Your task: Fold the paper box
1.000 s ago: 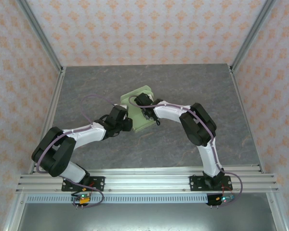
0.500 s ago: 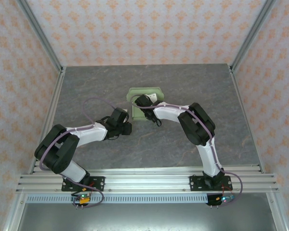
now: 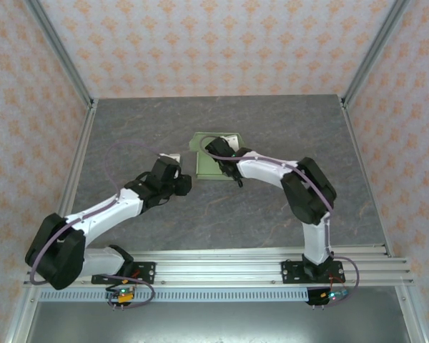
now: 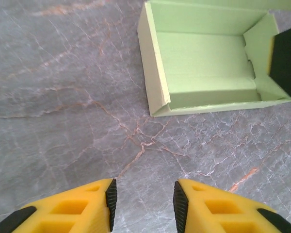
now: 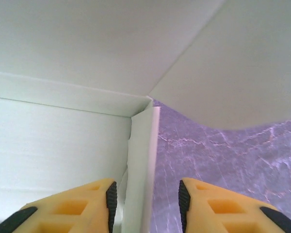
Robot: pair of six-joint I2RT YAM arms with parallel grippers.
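From above, the paper box (image 3: 202, 142) lies mid-table toward the far side, with the right gripper (image 3: 217, 148) over it and the left gripper (image 3: 186, 184) just near-left of it.

The left wrist view shows what the top view hides: the box is an open tray with raised walls. The left jaws stand narrowly apart over the bare table (image 4: 63, 97), holding nothing.

The right wrist view shows its jaws narrowly apart astride a box wall, not pinching it.

A second ago the box sat skewed against the left gripper. Now it lies square, and that gripper has backed off.

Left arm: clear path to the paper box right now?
Probably yes. The left tool hangs open just short of the paper box, with bare table between them; the right tool is at its opposite end.
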